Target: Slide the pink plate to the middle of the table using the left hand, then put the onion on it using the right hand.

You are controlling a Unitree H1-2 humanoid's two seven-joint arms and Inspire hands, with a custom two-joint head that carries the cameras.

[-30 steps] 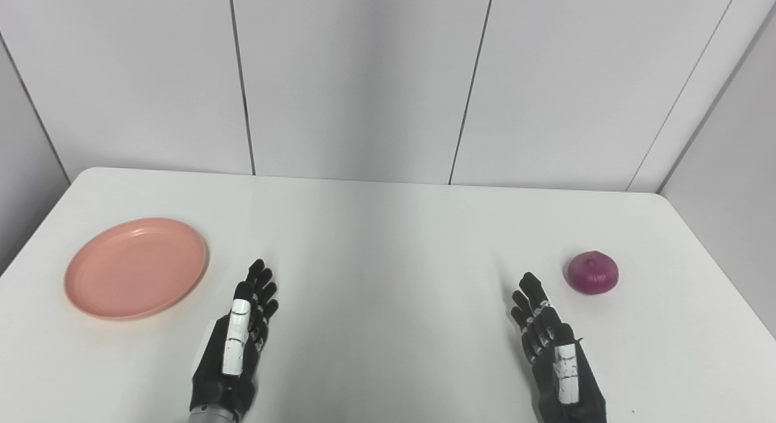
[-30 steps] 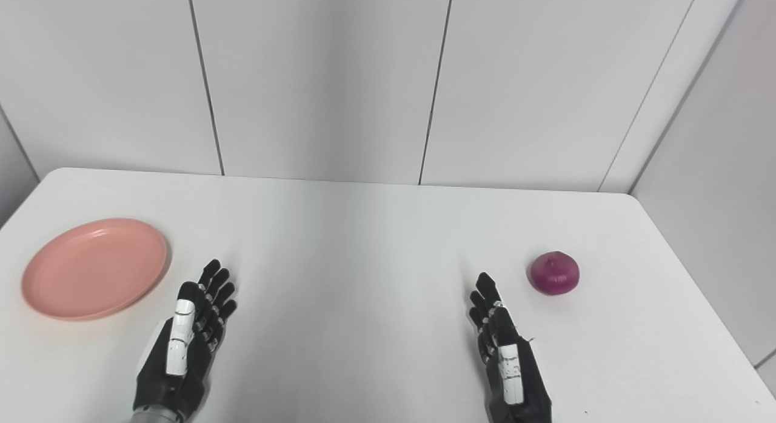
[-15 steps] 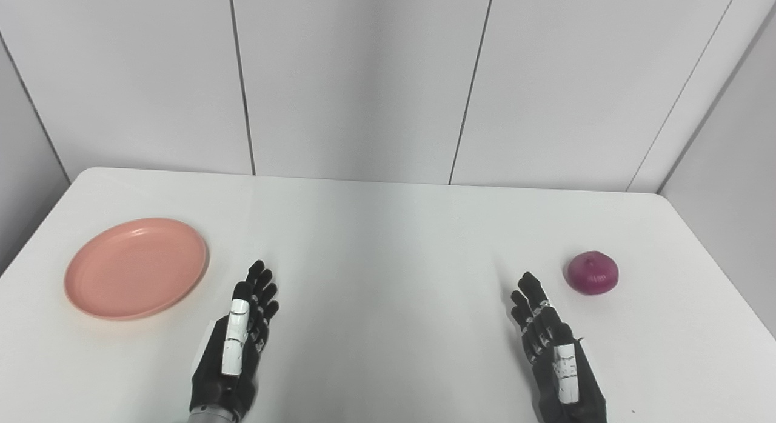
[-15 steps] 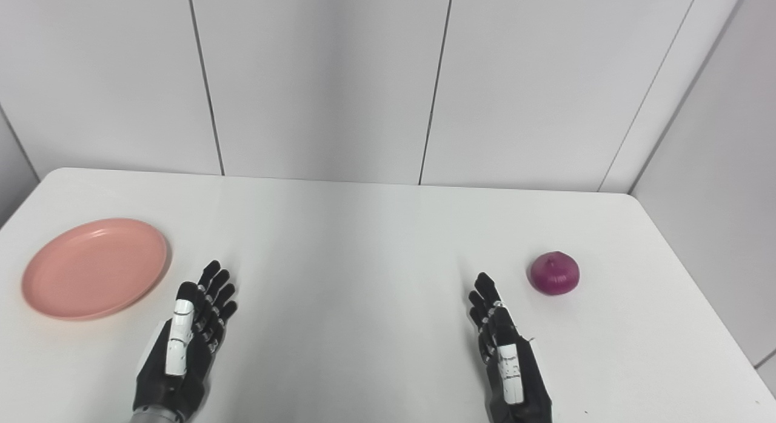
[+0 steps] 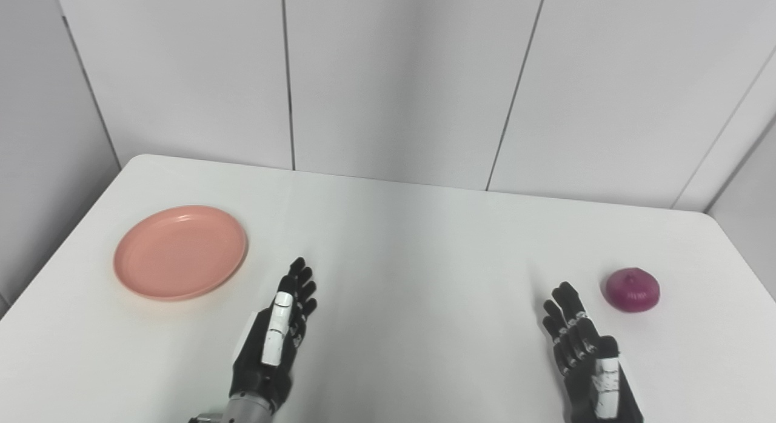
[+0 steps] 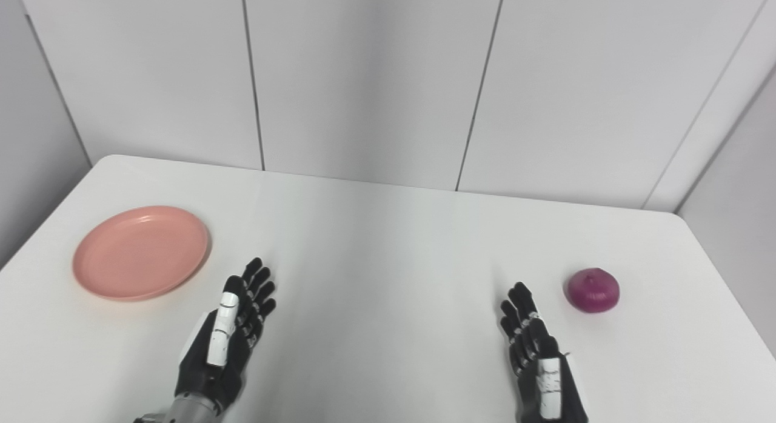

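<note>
**Both hands spread and empty, plate and onion untouched**

The left hand (image 5: 271, 341) lay low over the near part of the white table (image 5: 400, 229), fingers stretched forward and slightly apart, holding nothing. It sat near the pink plate (image 5: 180, 252) but apart from it, below and to the right of the plate's rim. The right hand (image 6: 539, 362) was posed the same way on the other side, fingers extended and spread, gripping nothing, its fingertips pointing toward the far edge of the table.

The pink plate rested flat on the left part of the table, well away from the middle. It was a shallow round dish with a raised rim, and nothing lay in it; its inner surface showed bare and evenly coloured.

The onion (image 6: 593, 290), a purple-red one, sat on the tabletop at the right side, just beyond and to the right of the right hand's fingertips, not touching them. It stood well apart from the plate, with the width of the table between the two.

Grey wall panels (image 5: 400, 77) rose behind the table.
</note>
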